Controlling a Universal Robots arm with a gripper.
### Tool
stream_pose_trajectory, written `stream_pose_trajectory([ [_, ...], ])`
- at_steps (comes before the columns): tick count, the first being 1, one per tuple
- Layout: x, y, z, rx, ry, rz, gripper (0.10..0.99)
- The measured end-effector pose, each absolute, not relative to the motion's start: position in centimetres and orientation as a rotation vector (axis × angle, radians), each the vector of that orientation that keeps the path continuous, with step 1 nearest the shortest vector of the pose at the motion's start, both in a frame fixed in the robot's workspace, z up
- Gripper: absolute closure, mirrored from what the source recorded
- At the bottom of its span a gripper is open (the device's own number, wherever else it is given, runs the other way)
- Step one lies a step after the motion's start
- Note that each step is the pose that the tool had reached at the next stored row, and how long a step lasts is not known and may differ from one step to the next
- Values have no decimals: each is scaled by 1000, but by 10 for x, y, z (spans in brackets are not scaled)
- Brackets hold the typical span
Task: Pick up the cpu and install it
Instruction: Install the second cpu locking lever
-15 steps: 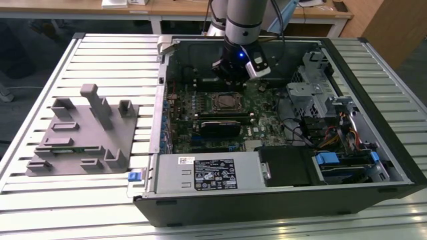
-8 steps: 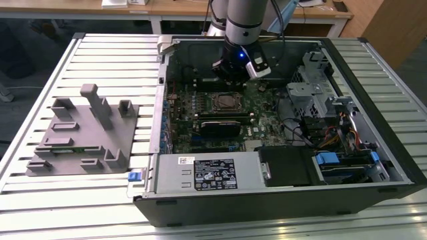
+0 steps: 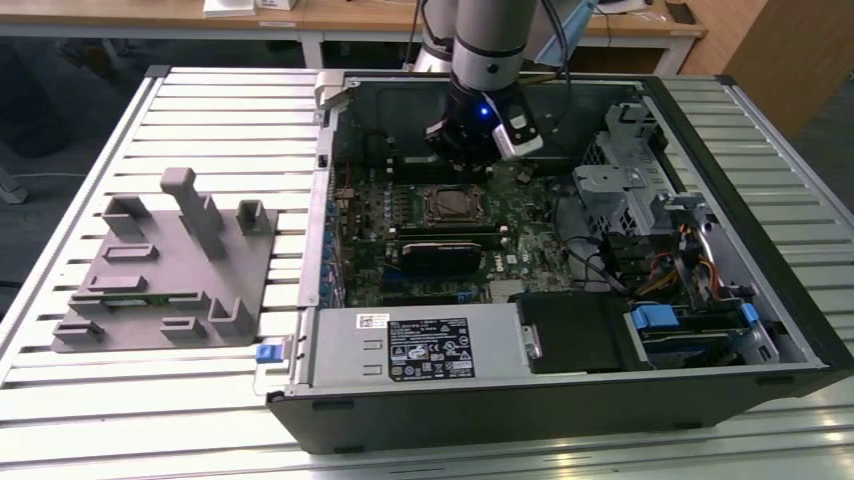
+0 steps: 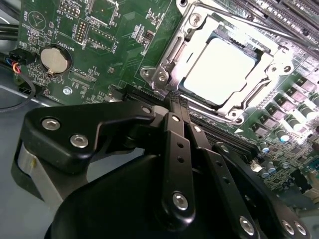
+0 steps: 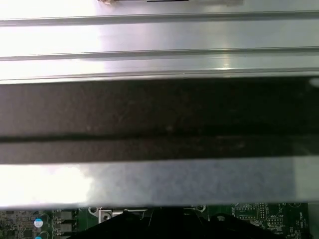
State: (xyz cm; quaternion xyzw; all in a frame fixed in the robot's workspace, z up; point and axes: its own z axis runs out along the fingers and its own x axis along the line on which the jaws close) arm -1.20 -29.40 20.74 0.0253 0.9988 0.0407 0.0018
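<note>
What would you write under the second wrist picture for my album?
Shut gripper hovering beside the motherboard's socket, where the silvery cpu already sits.

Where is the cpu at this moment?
The cpu sits in the metal-framed socket on the motherboard in the second wrist view, just beyond the gripper.

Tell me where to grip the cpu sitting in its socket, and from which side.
Judging by its pose, take the cpu by two opposite thin edges, coming straight down from above. It lies flat with its pale top facing up, and the socket's metal frame rings it, blocking any sideways approach.
</note>
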Motion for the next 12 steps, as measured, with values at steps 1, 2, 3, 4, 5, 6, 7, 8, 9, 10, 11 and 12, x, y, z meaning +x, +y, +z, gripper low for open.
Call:
stream_pose_trajectory([
  [1,-12,-295,207,79,3134,128,980],
  [2,-12,-295,207,79,3134,128,980],
  [3,-12,-296,207,79,3134,128,980],
  [4,-12,-297,207,79,3134,128,980],
  [5,-12,-297,207,79,3134,128,980],
  [6,-12,-299,207,79,3134,128,980],
  [7,-12,-300,207,79,3134,128,980],
  [8,-12,-300,207,79,3134,128,980],
  [9,-12,-301,207,79,3134,128,980],
  [10,-12,-301,207,79,3134,128,980],
  [11,-12,-302,207,80,3134,128,980],
  [12,-12,-302,207,80,3134,128,980],
])
